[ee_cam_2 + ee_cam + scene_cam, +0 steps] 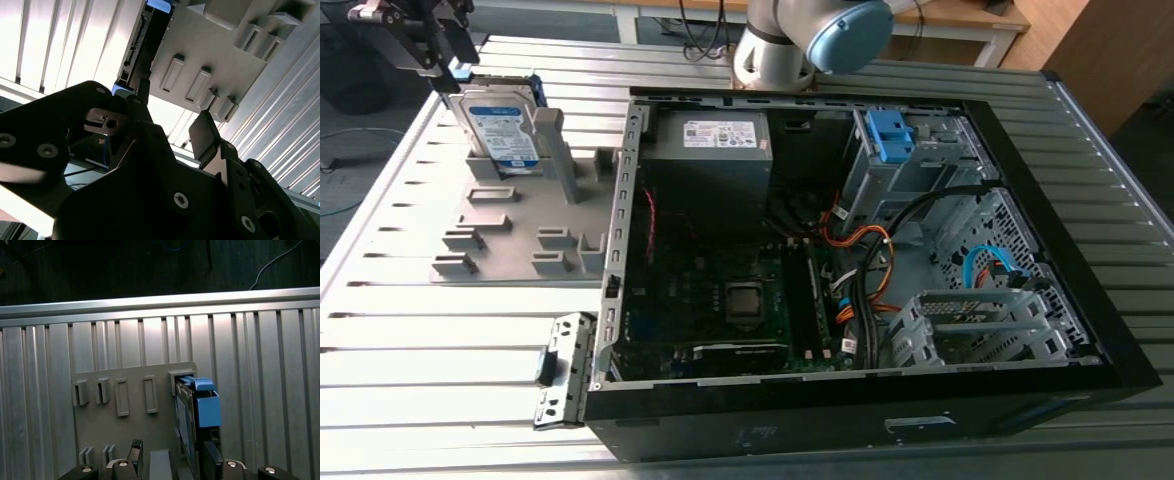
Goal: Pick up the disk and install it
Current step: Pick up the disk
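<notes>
The white-and-blue-labelled silver-metal disk point(502, 125) stood upright in a grey slotted holder plate point(507, 240) at the exterior view's upper left, beside the open black computer case point(854, 415). The black gripper point(443, 70) hung just above it, jaws part open.

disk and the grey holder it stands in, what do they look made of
The disk: seemingly bare metal, by its silver sheen, with a white-and-blue label, likely paper or film; its blue rails look like matt plastic. The grey holder: uniform matt grey with moulded-looking slots, probably plastic, though painted metal is possible.
</notes>
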Robot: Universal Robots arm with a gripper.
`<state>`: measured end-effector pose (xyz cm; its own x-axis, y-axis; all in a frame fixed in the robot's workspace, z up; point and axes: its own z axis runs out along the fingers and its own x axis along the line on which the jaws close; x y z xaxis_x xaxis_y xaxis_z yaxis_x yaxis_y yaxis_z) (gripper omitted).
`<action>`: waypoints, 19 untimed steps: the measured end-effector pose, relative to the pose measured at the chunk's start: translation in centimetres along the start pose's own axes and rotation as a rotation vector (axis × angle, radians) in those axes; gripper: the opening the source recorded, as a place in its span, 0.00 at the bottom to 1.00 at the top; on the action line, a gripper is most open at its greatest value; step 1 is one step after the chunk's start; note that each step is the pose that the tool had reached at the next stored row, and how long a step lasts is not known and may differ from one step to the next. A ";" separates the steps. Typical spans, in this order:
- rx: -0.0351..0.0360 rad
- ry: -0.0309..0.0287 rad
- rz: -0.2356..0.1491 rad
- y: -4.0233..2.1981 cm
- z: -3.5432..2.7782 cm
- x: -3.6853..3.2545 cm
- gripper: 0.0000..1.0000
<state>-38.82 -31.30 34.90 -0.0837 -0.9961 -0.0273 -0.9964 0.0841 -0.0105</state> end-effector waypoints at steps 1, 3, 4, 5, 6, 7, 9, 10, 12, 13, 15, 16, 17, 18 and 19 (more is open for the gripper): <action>0.0000 -0.0001 0.000 0.01 0.01 -0.01 0.58; -0.0001 0.0001 0.000 0.03 0.03 -0.08 0.58; -0.0001 0.0000 0.000 0.04 0.03 -0.09 0.58; -0.0002 0.0000 0.000 0.04 0.04 -0.10 0.58; 0.0000 0.0000 0.000 0.04 0.05 -0.12 0.58; -0.0001 0.0000 0.000 0.04 0.05 -0.14 0.58; -0.0001 0.0000 0.000 0.04 0.06 -0.17 0.58; -0.0001 0.0001 0.000 0.04 0.07 -0.19 0.58; -0.0002 0.0001 0.000 0.05 0.08 -0.23 0.58; -0.0003 0.0001 0.000 0.05 0.08 -0.28 0.58; -0.0002 0.0001 0.000 0.07 0.11 -0.46 0.58; -0.0001 0.0000 0.000 0.08 0.12 -0.57 0.58; -0.0001 0.0001 0.000 0.09 0.13 -0.71 0.58; -0.0002 0.0000 0.000 0.10 0.15 -0.87 0.58; -0.0001 0.0000 0.000 0.12 0.17 -1.05 0.58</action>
<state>-38.85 -30.24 34.77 -0.0837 -0.9961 -0.0272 -0.9964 0.0840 -0.0104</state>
